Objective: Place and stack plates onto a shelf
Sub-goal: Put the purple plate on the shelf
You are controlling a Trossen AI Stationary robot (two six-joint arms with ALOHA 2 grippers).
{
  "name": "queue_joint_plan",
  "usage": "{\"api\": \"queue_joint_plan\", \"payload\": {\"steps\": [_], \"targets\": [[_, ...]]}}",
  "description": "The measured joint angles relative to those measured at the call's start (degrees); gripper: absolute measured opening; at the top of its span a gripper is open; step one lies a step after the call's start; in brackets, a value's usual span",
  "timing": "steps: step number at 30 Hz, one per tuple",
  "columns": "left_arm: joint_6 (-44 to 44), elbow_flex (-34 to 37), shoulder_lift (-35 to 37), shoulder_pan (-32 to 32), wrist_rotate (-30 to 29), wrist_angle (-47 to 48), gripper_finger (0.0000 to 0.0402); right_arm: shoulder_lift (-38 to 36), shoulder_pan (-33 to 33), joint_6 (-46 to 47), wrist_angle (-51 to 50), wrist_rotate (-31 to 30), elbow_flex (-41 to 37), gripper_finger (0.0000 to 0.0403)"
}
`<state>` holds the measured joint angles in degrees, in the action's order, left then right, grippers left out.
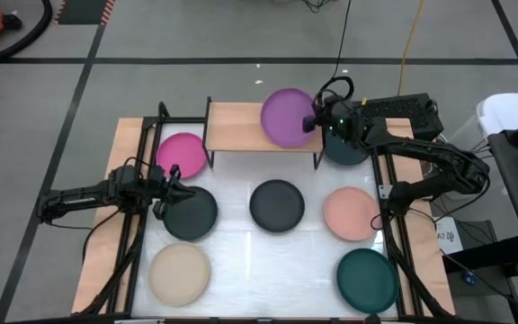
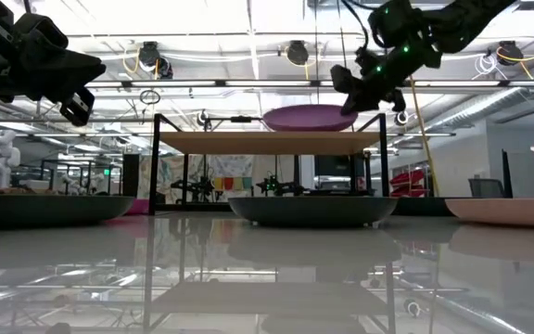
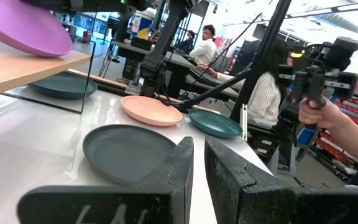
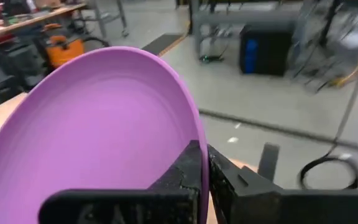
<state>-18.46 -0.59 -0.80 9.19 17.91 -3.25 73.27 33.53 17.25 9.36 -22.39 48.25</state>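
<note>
The purple plate [image 1: 288,117] is over the right half of the wooden-topped shelf [image 1: 241,135]. My right gripper [image 4: 204,149] is shut on it from the table's right side. In the low view the plate [image 2: 309,118] is just above the shelf top [image 2: 248,142]. My left gripper [image 1: 173,183] is slightly open and holds nothing. It hangs raised between the hot pink plate [image 1: 183,155] and a charcoal plate [image 1: 190,213], both flat on the table. A dark teal plate [image 1: 344,148] lies under my right arm. My right gripper pinches the purple plate's rim [image 4: 194,134] on the side toward the table's right, one finger [image 4: 182,171] over the plate's inner face and the other [image 4: 232,180] under it. The fingers come about level from the right. The plate is tilted, its far side low over the shelf top; whether it rests there I cannot tell.
A second charcoal plate [image 1: 277,205], the salmon plate [image 1: 352,213], the beige plate [image 1: 179,273] and another teal plate [image 1: 367,279] lie flat on the white table. The shelf's left half is bare wood. People sit beyond the table, and a hand [image 3: 319,112] holds a camera rig.
</note>
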Motion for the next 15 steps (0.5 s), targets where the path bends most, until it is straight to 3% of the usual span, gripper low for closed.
{"api": "queue_joint_plan", "payload": {"steps": [3,8,15], "targets": [[0.0,0.01,0.0,-0.02,0.0,0.0,0.0044,-0.04,1.09,0.19,-1.19,3.16,0.02,0.0001],[0.0,0.01,0.0,0.0,0.0,-0.01,0.0044,0.03,1.19,-1.07,-3.43,3.08,0.02,0.002],[0.0,0.01,0.0,-0.01,0.0,0.0,0.0044,0.03,1.17,-2.09,-3.23,3.08,0.0,0.0083]]}}
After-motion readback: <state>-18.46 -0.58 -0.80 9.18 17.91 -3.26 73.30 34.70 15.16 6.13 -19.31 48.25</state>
